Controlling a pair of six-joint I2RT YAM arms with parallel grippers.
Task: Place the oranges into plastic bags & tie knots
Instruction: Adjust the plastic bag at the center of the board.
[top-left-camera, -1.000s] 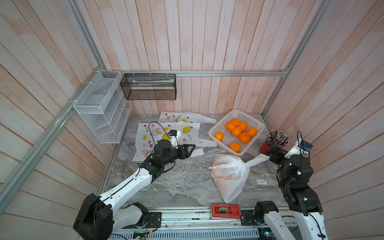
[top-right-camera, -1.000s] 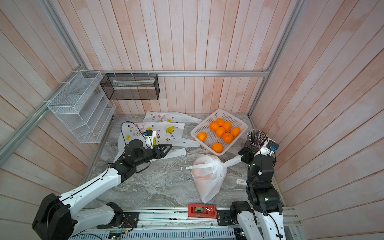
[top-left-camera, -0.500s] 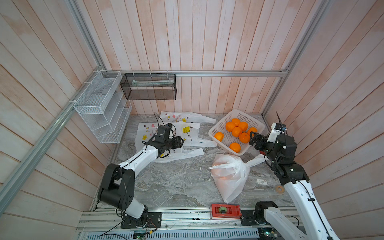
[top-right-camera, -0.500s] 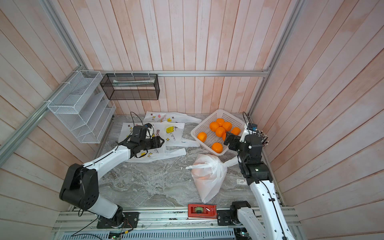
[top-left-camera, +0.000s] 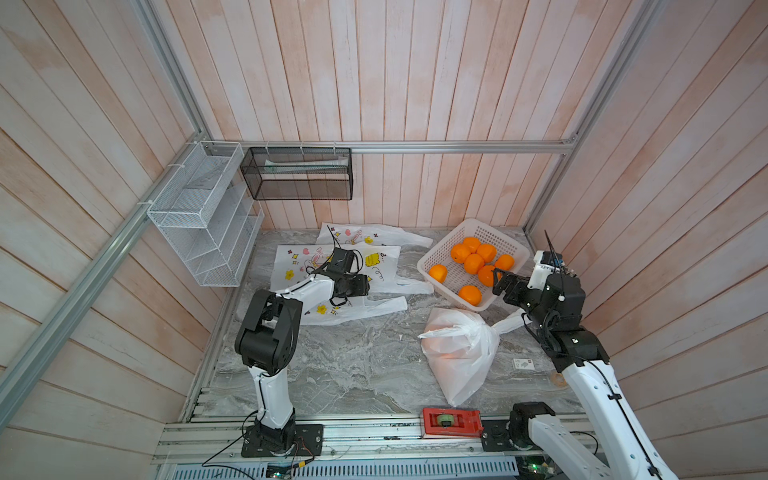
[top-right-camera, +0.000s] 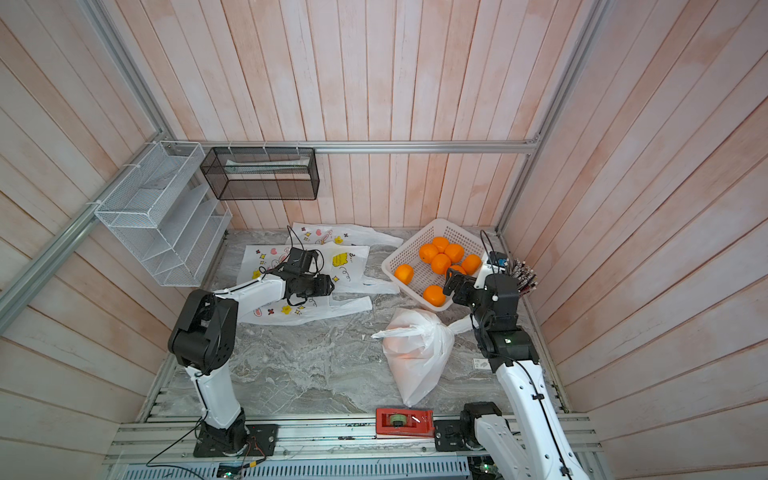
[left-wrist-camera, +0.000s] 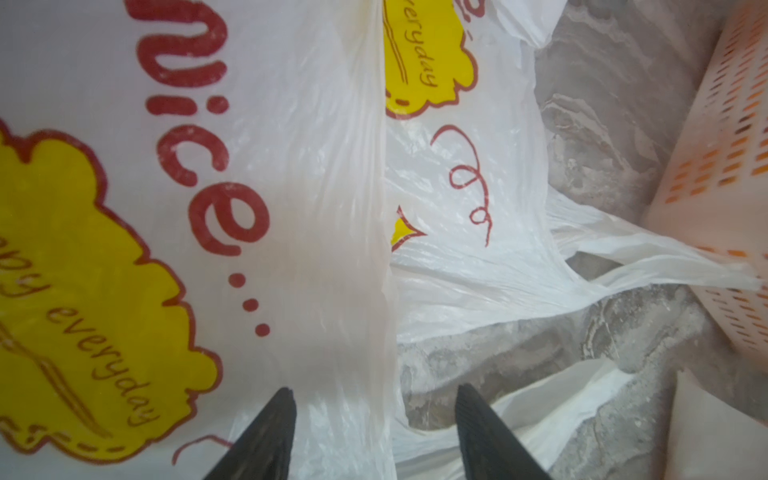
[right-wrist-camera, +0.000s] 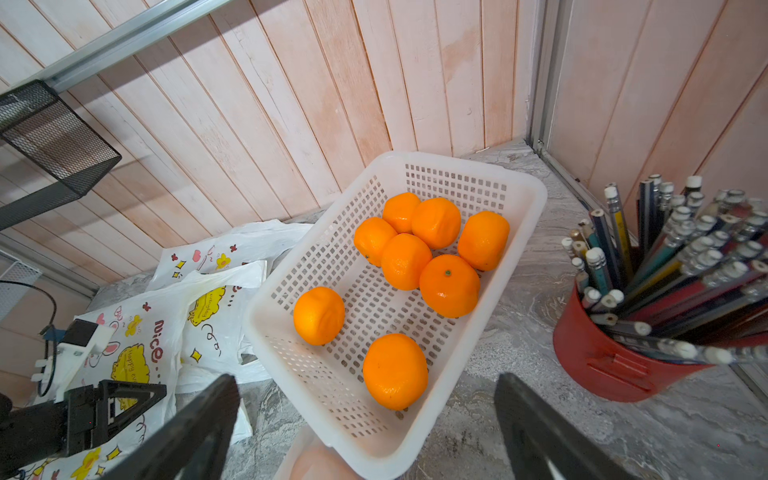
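One filled plastic bag (top-left-camera: 461, 357) lay on its side nearest the front of the marble worktop (top-left-camera: 353, 365), its handles twisted into a knot (top-left-camera: 491, 332) with one strap end pointing toward the right arm; a faint orange tint showed through the film. Just beyond it, the right tool (top-left-camera: 502, 287) hovered over the near corner of the white perforated basket (top-left-camera: 517, 249), its fingers spread wide and holding nothing. Eight oranges (right-wrist-camera: 449, 286) sat in the basket, six clustered toward its far end and two apart nearer the tool. A red cup of pencils (right-wrist-camera: 602, 357) stood just beside the basket, on the right arm's side. Across the worktop, the left tool (left-wrist-camera: 374, 392) hung low over flat printed bags (left-wrist-camera: 291, 208), its fingers apart above the edge of the top one and gripping nothing. Another printed bag (top-left-camera: 374, 237) lay by the far wall
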